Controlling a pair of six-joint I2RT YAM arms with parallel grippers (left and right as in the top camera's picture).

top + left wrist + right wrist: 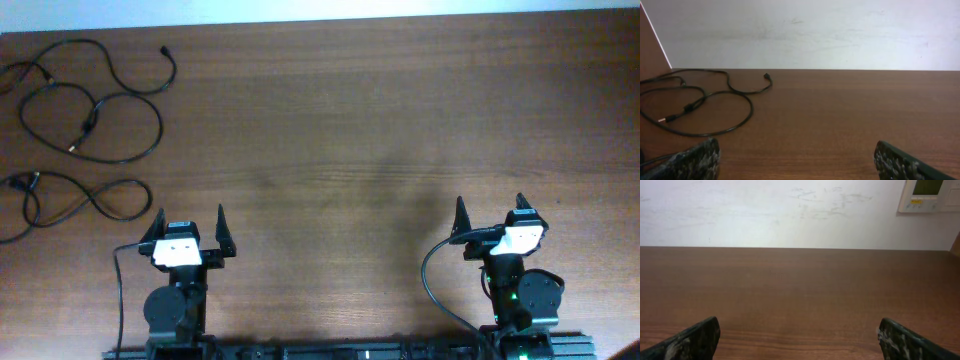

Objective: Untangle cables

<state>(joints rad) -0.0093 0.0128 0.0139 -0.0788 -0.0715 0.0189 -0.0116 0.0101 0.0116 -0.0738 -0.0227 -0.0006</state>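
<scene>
The cables lie in loose loops at the far-left corner of the bench, in two groups that sit apart. Loops cross within each group, and it cannot be told whether a true tangle remains. The left end effector and right end effector are both spread wide and empty, well clear of the cords.

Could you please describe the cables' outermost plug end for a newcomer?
On the table's far left side, the black cables lie in loops. The strand hooking farthest right ends in a small plug. No other plug lies so far right.
</scene>
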